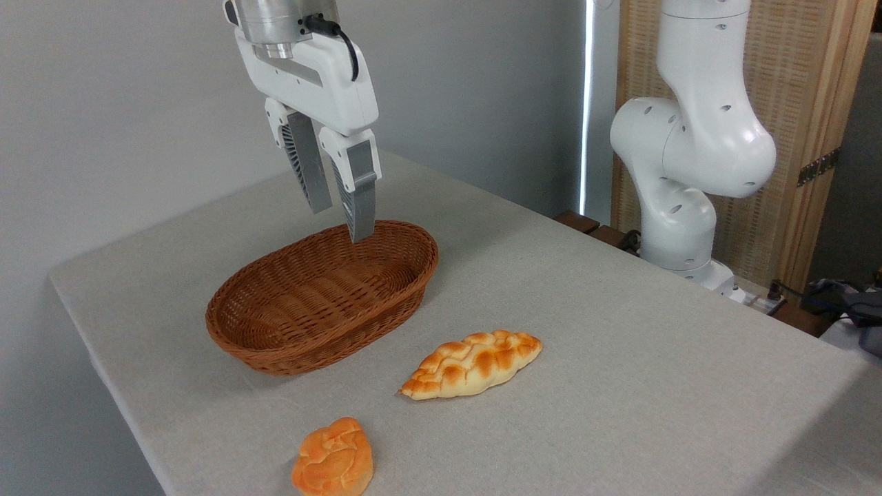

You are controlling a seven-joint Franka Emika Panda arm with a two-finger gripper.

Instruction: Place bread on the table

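The bread (472, 364), a long braided loaf with pointed ends and a golden-brown top, lies on the table (620, 331) just in front and to the right of the wicker basket. My gripper (342, 222) hangs above the far rim of the basket, well up and to the left of the loaf. Its two grey fingers (358, 200) point down with a wide gap and nothing between them.
The brown oval wicker basket (324, 296) stands left of centre with nothing in it. A small flat orange bun (333, 459) lies near the table's front edge. The arm's white base (682, 207) rises at the back right, beside a wooden screen.
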